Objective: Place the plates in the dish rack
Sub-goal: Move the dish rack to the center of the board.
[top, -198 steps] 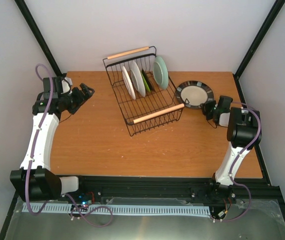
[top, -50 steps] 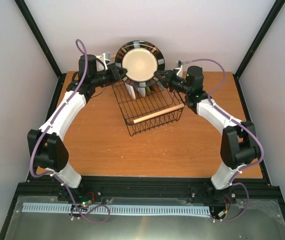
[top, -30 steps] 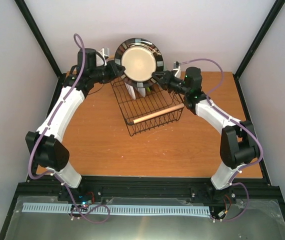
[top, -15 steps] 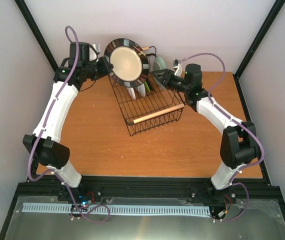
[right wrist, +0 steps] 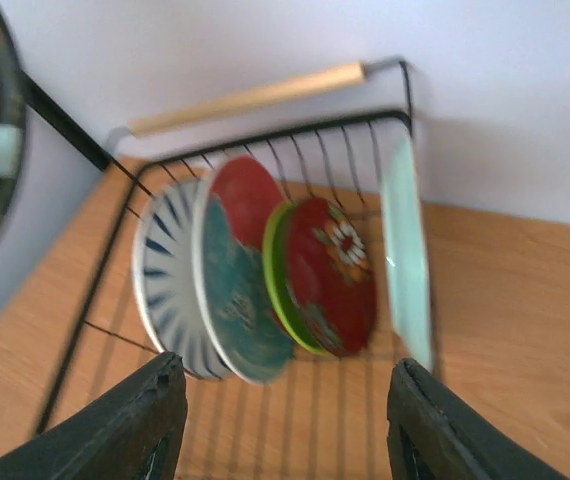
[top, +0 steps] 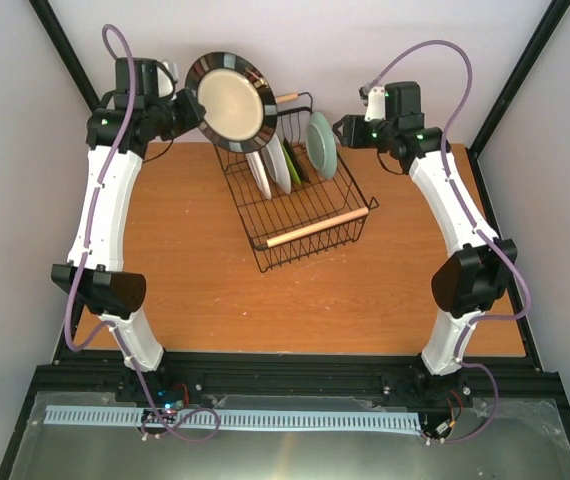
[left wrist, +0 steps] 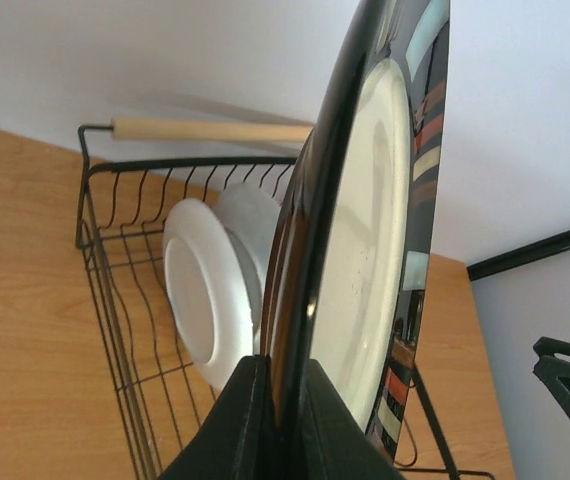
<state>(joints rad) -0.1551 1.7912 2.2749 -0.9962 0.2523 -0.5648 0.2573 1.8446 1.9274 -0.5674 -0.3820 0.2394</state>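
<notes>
My left gripper (top: 187, 108) is shut on the rim of the black-rimmed cream plate (top: 230, 102), which it holds on edge in the air above the dish rack's (top: 295, 205) back left corner. In the left wrist view the rim (left wrist: 310, 300) sits pinched between the fingers (left wrist: 240, 420). My right gripper (top: 345, 130) hangs open and empty behind the rack's right end. Its wrist view shows the striped plate (right wrist: 160, 280), red-and-teal plate (right wrist: 235, 270), lime plate (right wrist: 277, 270), dark red floral plate (right wrist: 330, 270) and mint plate (right wrist: 405, 260) standing in the rack.
The rack sits askew on the wooden table (top: 195, 270), with one wooden handle (top: 310, 228) at the front and one (left wrist: 210, 130) at the back by the wall. Black frame posts (top: 520, 75) stand at the back corners.
My right gripper has let go of the black-rimmed plate, opened and pulled back to the right. My left arm has carried the plate up and to the left.
</notes>
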